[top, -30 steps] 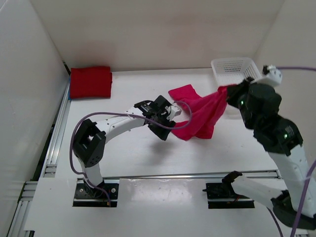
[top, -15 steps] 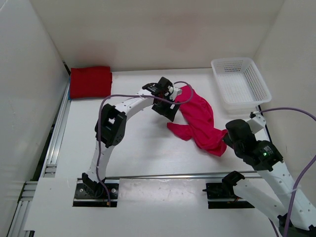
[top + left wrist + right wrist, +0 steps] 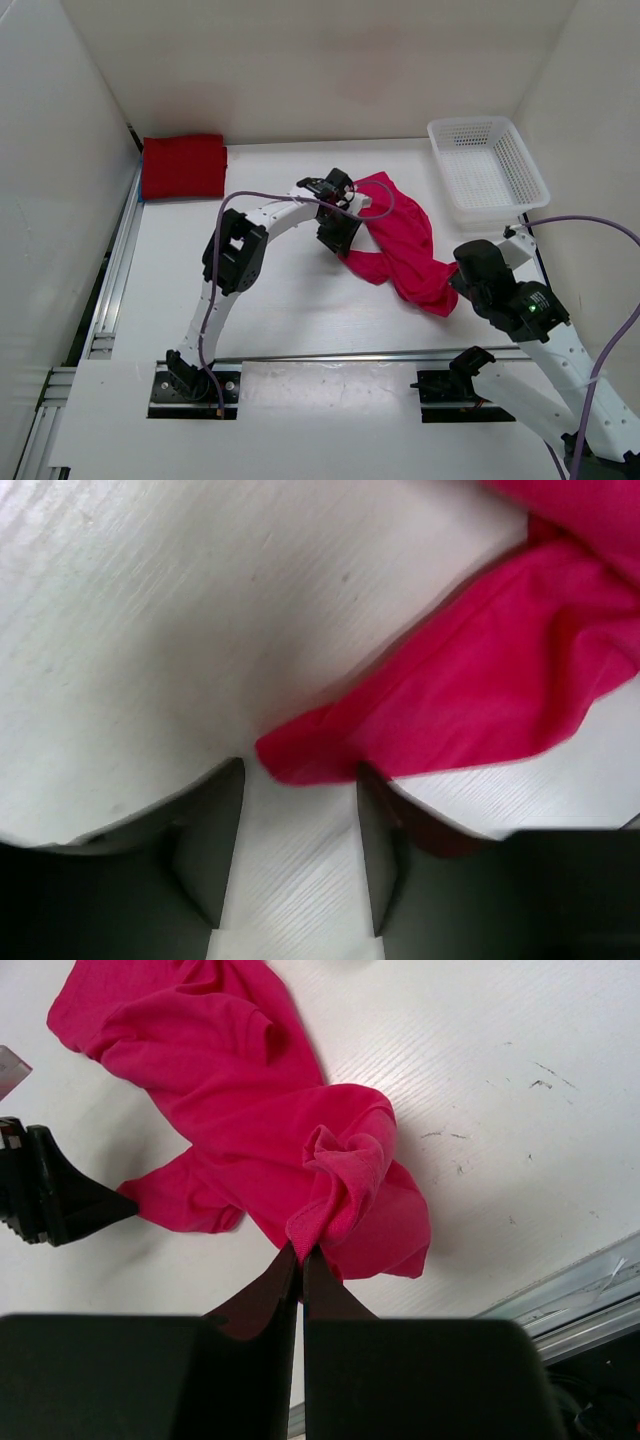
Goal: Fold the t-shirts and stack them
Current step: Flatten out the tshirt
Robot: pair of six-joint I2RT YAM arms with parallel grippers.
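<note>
The pink shirt (image 3: 400, 240) lies crumpled on the white surface (image 3: 270, 300), right of the middle. It stretches from a spot near the basket (image 3: 487, 165) down toward the right arm. A dark red shirt (image 3: 183, 165) sits folded flat in the far left corner, well apart from it. I can see no blue one.

The right jaws are pressed tight together on a bunched fold at the near end of the pink shirt, with the cloth puckered up around their tips. The left jaws stand partly open and low over the surface. A loose corner of the same shirt lies just between their tips, but nothing is pinched there yet.

This cloth looks thin, light and quite limp. I'd expect it to sag, drape and twist the moment it is lifted, and to slide easily on so smooth a surface. It won't break, but it won't hold any shape either.

A grip on a bunched fold gives no straight edge to work with. Better holds, I'd say, are two matching spots along one edge, such as both hem corners or both shoulders. The shirt could then be pulled taut and laid out flat. I cannot tell whether the corner by the left jaws is hem or sleeve.
</note>
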